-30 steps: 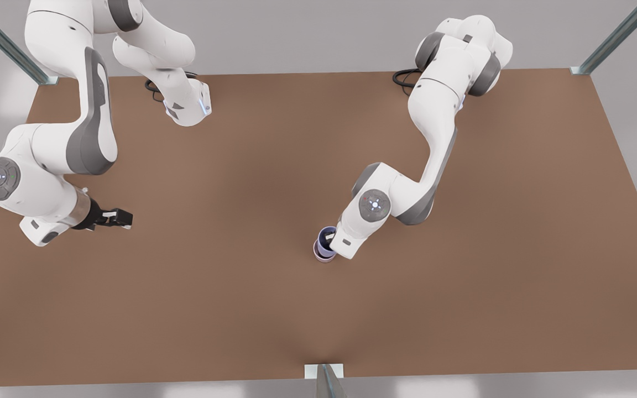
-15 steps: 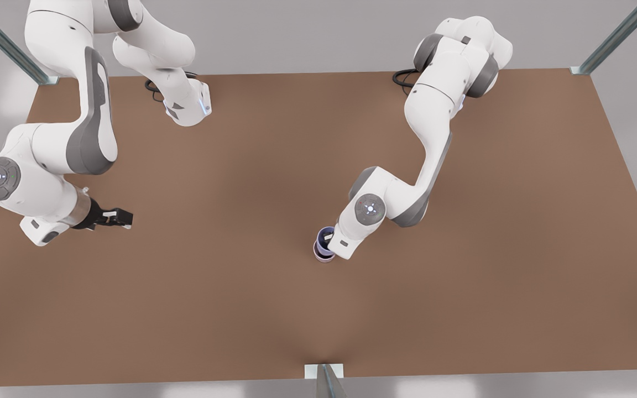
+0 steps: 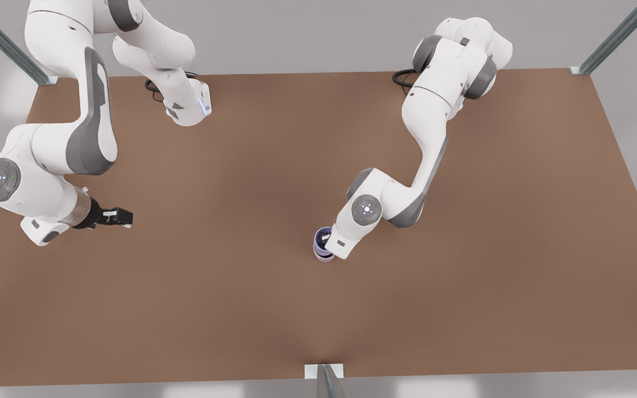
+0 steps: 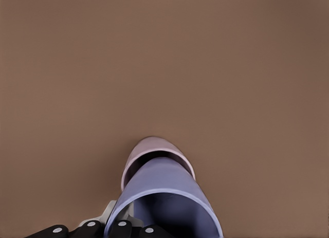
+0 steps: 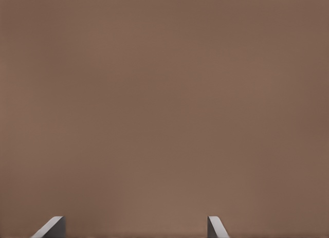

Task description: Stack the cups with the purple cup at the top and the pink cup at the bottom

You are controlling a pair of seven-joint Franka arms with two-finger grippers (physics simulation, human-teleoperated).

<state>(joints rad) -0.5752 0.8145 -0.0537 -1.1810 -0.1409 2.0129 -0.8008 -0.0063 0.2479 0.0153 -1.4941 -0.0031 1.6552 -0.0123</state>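
My left gripper (image 3: 327,239) is at the cups near the table's (image 3: 462,309) middle, on the front view's right side; it grips the purple cup (image 4: 163,191) by its rim, one finger inside the mouth. The purple cup sits part-way into the pink cup (image 4: 154,147), which stands upright on the table directly beneath — in the left wrist view the pink rim shows just past the purple wall. Judged step: seating the purple cup and letting go. To do this well, I would keep the purple cup's axis in line with the pink cup's, lower straight down without side load, and stop once the tapered walls meet; pushing further could wedge the cups or tip the pink one. I cannot tell from these views whether the purple cup has bottomed out. Release should be a small, even opening, followed by a vertical withdrawal, so the inner finger does not drag the rim and lift or tilt the stack. My right gripper (image 3: 115,217) waits over bare table at the front view's left, well apart from the cups — its fingers (image 5: 50,227) spread and holding nothing.
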